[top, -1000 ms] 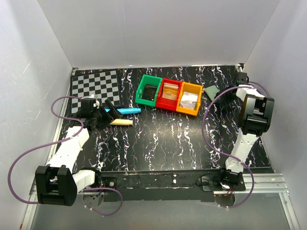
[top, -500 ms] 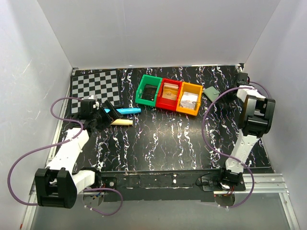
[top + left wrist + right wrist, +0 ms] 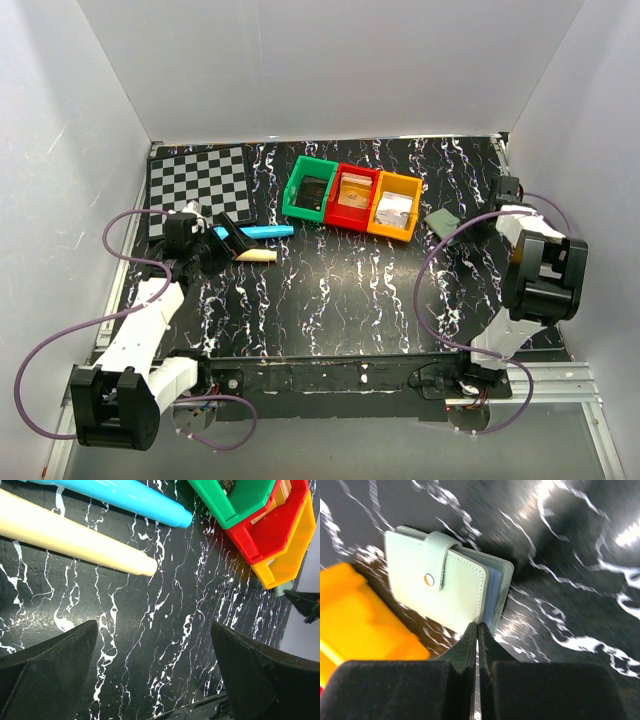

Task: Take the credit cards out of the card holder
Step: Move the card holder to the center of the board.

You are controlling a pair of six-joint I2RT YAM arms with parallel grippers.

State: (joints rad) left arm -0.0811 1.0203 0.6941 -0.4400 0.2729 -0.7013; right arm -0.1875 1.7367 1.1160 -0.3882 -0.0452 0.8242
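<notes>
Right wrist view shows the right hand pinched shut on the edge of the closed card holder, just beside the orange bin, so it should hold tight and move slowly.

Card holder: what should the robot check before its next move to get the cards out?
1. Right hand shut on the card holder edge: ok.
2. Grip firm enough: cannot tell.
3. Snap strap undone: not ok, it is fastened.
4. Credit cards showing: not ok, only blue inner pages peek out.
5. Left hand open and free to help: ok.
6. Left hand near the holder: not ok, it is over by the blue stick and cream stick.
</notes>
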